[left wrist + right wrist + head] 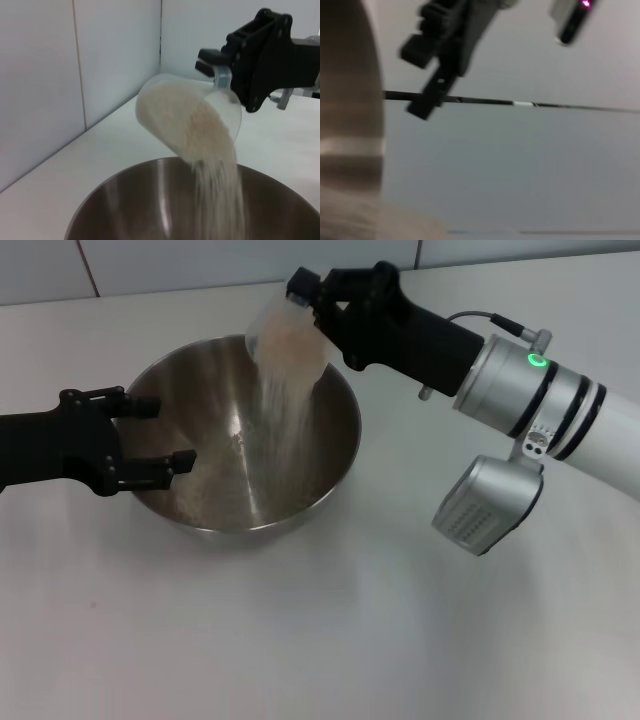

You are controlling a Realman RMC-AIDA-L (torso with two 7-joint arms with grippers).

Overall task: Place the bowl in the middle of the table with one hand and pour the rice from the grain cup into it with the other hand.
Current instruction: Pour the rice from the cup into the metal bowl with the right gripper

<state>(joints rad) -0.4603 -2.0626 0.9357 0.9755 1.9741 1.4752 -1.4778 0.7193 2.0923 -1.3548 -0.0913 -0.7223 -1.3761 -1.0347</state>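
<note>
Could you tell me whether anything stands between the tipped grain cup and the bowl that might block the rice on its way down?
Nothing visible does. The right gripper holds the grain cup tilted over the bowl, and the rice streams straight into it. The left gripper sits at the bowl's left rim, clear of the stream.

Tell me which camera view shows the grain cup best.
The left wrist view: the grain cup is seen whole from the side, tipped, with rice streaming into the bowl. The head view shows it smaller, held by the right gripper. The right wrist view catches only a blurred edge.
</note>
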